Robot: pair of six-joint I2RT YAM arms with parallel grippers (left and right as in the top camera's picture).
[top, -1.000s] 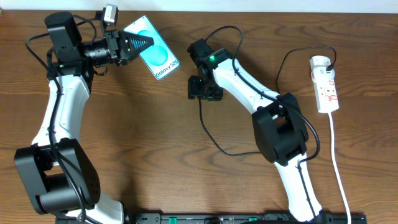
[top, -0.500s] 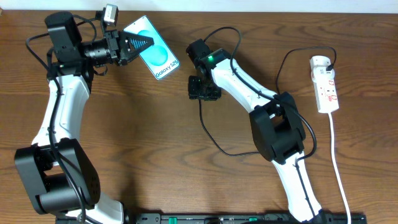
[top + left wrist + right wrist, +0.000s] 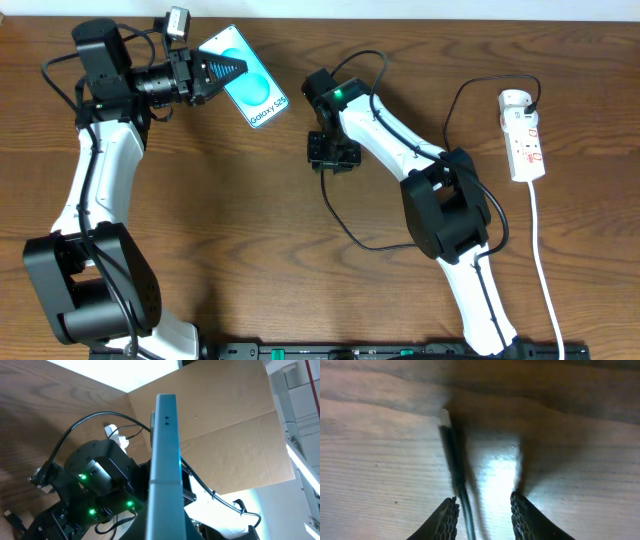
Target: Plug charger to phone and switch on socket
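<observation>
Overhead, you cannot see the fingertips of the right gripper (image 3: 333,152), because its own wrist covers them, and the plug tip is hidden there too. The right wrist view is blurred, but it shows the jaws partly apart. The charger (image 3: 454,455) lies on the table (image 3: 370,460) between them, close beside one finger (image 3: 448,516). Whether it touches that finger you cannot tell; the other finger is clear of it. The left wrist view shows the phone (image 3: 165,460) only edge-on, its lower end cut off by the frame and its screen out of sight. From above, the left gripper (image 3: 232,70) is closed on the phone's edge, at the far side of the table. The socket (image 3: 524,135) lies well apart, at the right.
</observation>
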